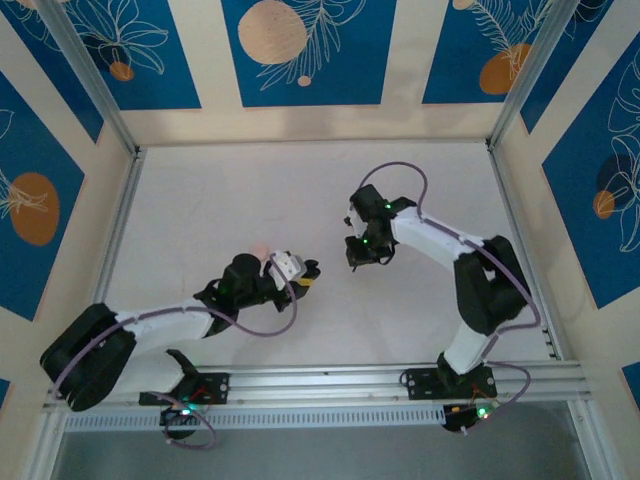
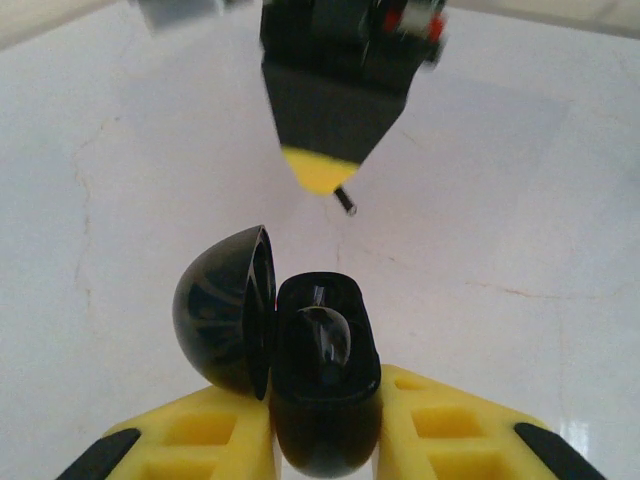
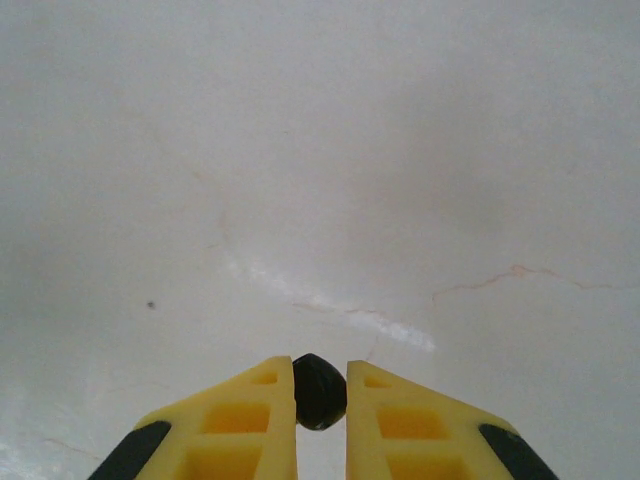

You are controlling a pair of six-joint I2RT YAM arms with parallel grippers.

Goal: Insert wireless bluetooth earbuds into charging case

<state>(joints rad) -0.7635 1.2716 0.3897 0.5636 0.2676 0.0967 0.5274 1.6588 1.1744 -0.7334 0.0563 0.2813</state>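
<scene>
DESK: What does the overhead view give us?

PHOTOGRAPHER: Two arms meet over the middle of the white table (image 1: 200,200), tips facing across a short gap. The left gripper (image 1: 306,272) reaches in from the left. The right gripper (image 1: 357,256) bends in from the right, near it but not touching.

DESK: What is the left one carrying?

PHOTOGRAPHER: A glossy black charging case (image 2: 322,385), clamped between its yellow fingers (image 2: 200,435), as seen from the left wrist. The domed lid (image 2: 222,312) stands swung open to the left, beside the base, whose hollow faces the camera.

DESK: And the right?

PHOTOGRAPHER: It is pinched tight on a black earbud (image 3: 320,391), a dark pebble wedged between two yellow fingers in the right wrist view, with bare tabletop beyond. From the left wrist, that gripper's yellow tip hangs just beyond the open case, with a small dark nub poking out beneath it.

DESK: Is the earbud in the case?

PHOTOGRAPHER: No. It sits in the right gripper's grasp, apart from the case. Whether the hollow already holds another piece, I cannot tell.
</scene>
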